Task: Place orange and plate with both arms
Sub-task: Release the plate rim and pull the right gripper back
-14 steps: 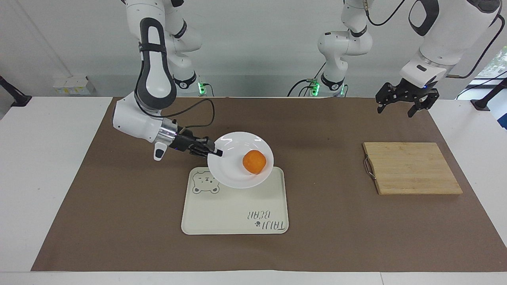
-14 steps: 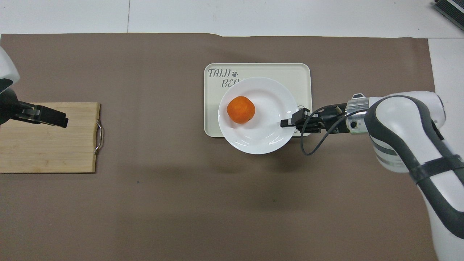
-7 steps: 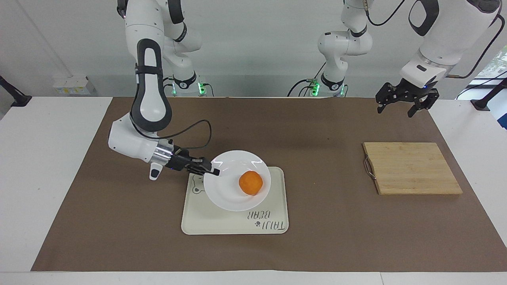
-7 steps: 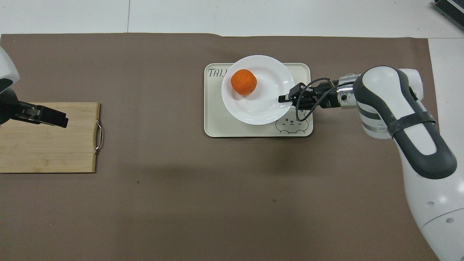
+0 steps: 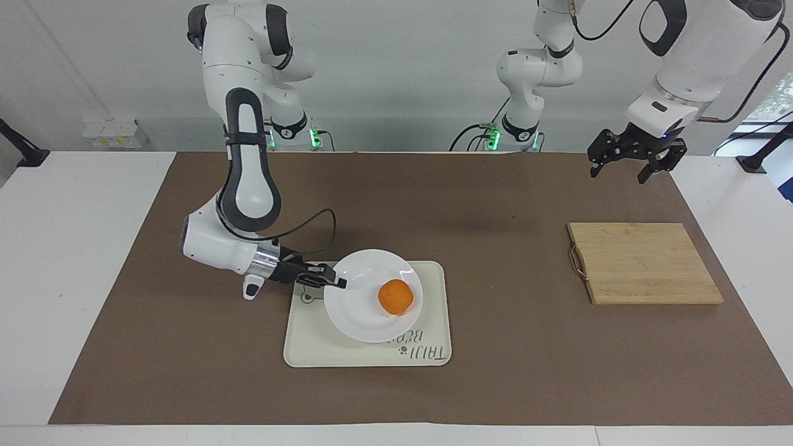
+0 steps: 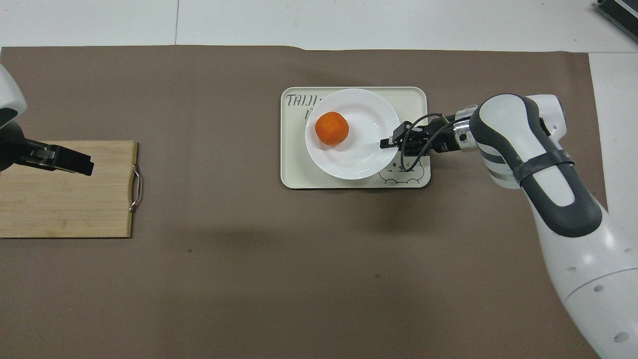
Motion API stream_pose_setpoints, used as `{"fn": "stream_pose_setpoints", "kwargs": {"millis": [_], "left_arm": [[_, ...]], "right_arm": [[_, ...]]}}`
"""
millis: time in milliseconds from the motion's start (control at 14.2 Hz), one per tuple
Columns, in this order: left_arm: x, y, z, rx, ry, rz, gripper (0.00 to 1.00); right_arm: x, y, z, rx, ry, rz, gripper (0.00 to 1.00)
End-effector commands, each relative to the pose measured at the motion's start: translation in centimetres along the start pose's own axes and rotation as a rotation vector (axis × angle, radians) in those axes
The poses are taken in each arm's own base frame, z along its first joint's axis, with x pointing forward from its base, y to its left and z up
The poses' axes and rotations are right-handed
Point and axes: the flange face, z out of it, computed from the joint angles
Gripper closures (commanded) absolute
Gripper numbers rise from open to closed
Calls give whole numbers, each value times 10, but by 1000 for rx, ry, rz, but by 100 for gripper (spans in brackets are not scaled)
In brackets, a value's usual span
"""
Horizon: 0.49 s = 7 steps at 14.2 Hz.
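The right hand [image 5: 339, 284] grips the glossy, brittle plate [image 5: 365, 322] by its rim over the tray [image 5: 433, 282]; the loose orange [image 5: 396, 297] can roll. The left hand [image 5: 629, 162] waits open.

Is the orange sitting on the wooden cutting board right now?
No, the orange sits on the white plate over the tray, apart from the cutting board.

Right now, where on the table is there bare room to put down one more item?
The brown mat is bare between the tray and the cutting board, and along the mat's edge farthest from the robots. The board's top is bare too, under the waiting left gripper. The tray is crowded: plate, orange, right gripper on the rim.
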Motion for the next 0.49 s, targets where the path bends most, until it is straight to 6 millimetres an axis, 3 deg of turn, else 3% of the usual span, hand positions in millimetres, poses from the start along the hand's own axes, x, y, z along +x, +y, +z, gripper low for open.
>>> {"fn": "stream_pose_setpoints", "kwargs": {"millis": [0,422], "left_arm": [[-5,-2,-5,16,8,-11,0],[-5,-2,-5,16,8,-11,0]], "right_arm": [[9,4,8,-2,12,-1,100],[10,5,9,-22,24,-10,100]]}}
